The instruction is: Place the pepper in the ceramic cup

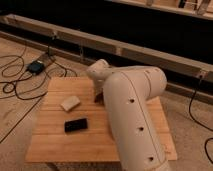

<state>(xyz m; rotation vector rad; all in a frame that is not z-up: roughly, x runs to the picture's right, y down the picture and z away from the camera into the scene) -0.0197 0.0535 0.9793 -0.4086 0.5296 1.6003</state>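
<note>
My white arm point(132, 115) reaches over the wooden table point(55, 142) from the right and covers its right half. My gripper point(98, 98) hangs low over the table's middle, just right of a beige rectangular block point(70, 103). The pepper and the ceramic cup do not show; they are either behind the arm or out of view.
A flat black rectangular object point(76, 125) lies on the table in front of the block. Black cables point(15, 90) and a small dark box point(36, 67) lie on the floor to the left. A long dark rail structure point(125, 50) runs behind the table.
</note>
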